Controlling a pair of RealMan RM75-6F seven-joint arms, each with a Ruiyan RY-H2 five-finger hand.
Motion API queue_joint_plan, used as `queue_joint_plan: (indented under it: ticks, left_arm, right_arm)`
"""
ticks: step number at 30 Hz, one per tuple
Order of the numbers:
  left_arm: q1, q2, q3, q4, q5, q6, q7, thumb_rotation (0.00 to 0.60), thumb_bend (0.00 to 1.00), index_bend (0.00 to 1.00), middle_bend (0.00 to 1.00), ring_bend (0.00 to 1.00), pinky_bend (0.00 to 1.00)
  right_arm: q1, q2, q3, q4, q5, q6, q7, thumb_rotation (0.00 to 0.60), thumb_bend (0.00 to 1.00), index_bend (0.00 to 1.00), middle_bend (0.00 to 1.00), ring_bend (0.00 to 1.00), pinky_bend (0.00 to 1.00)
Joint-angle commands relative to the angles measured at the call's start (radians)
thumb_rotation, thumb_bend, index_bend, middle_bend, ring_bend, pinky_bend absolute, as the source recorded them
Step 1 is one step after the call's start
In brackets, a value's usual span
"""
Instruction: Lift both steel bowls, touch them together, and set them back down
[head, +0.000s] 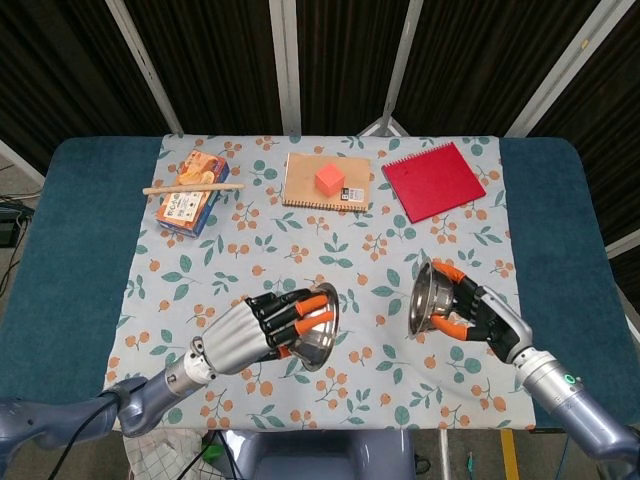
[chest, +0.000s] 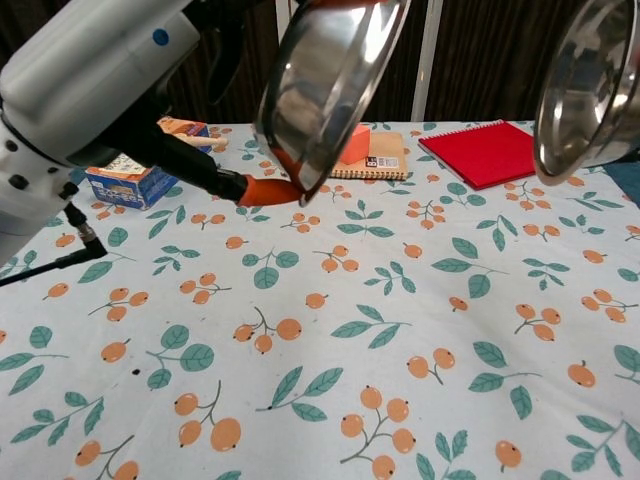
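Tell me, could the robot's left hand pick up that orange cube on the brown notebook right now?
Probably not as things stand. The left hand is gripping a steel bowl, so it isn't free, and the orange cube sits at the far side of the table, well away from it.

the floral cloth (head: 330, 250) between the left hand (head: 255, 332) with its steel bowl (head: 318, 328) and the right hand (head: 478, 318) with its steel bowl (head: 424, 300) lies bare, an open lane straight across; both bowls hang above the cloth. obstacles sit along the far edge only: a snack box (head: 192, 192) with a wooden stick (head: 192, 187) across it, a brown notebook (head: 325, 181) carrying an orange cube (head: 329, 179), and a red notebook (head: 432, 180).
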Motion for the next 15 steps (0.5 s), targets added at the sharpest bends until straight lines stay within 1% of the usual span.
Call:
queue_joint_plan:
  ticks: [1, 3, 5, 6, 9, 10, 12, 15]
  left_arm:
    - [0.030, 0.060, 0.017, -0.073, -0.067, -0.082, 0.037, 0.600, 0.49, 0.46, 0.57, 0.46, 0.70]
    - [0.040, 0.085, 0.021, -0.103, -0.106, -0.124, 0.048, 0.600, 0.49, 0.46, 0.57, 0.46, 0.69]
    - [0.051, 0.110, 0.026, -0.133, -0.147, -0.168, 0.059, 0.600, 0.49, 0.45, 0.56, 0.46, 0.69]
    - [0.058, 0.128, 0.029, -0.156, -0.181, -0.205, 0.071, 0.600, 0.49, 0.45, 0.56, 0.46, 0.69]
    - [0.068, 0.159, 0.032, -0.193, -0.248, -0.279, 0.102, 0.600, 0.48, 0.45, 0.55, 0.46, 0.69]
    - [0.072, 0.169, 0.034, -0.201, -0.268, -0.301, 0.118, 0.600, 0.48, 0.45, 0.55, 0.46, 0.69]
    - [0.073, 0.171, 0.033, -0.200, -0.290, -0.332, 0.138, 0.600, 0.48, 0.44, 0.55, 0.45, 0.69]
    - [0.071, 0.161, 0.033, -0.195, -0.330, -0.391, 0.163, 0.600, 0.48, 0.44, 0.54, 0.45, 0.68]
  right_arm:
    - [-0.005, -0.085, -0.011, 0.155, 0.142, 0.013, -0.332, 0.600, 0.44, 0.69, 0.55, 0.52, 0.76]
    - [-0.007, -0.120, -0.019, 0.205, 0.181, 0.040, -0.479, 0.600, 0.44, 0.69, 0.55, 0.52, 0.76]
    - [-0.015, -0.167, -0.037, 0.256, 0.210, 0.087, -0.668, 0.600, 0.44, 0.69, 0.55, 0.52, 0.75]
    - [-0.022, -0.206, -0.049, 0.288, 0.227, 0.130, -0.809, 0.600, 0.44, 0.69, 0.55, 0.52, 0.76]
    - [-0.040, -0.298, -0.070, 0.359, 0.253, 0.228, -1.086, 0.600, 0.44, 0.69, 0.55, 0.52, 0.75]
    - [-0.050, -0.344, -0.080, 0.388, 0.261, 0.265, -1.192, 0.600, 0.44, 0.69, 0.55, 0.52, 0.75]
    - [-0.060, -0.394, -0.088, 0.414, 0.271, 0.296, -1.284, 0.600, 0.44, 0.69, 0.55, 0.52, 0.74]
    - [-0.071, -0.451, -0.097, 0.438, 0.276, 0.311, -1.356, 0.600, 0.44, 0.69, 0.54, 0.52, 0.74]
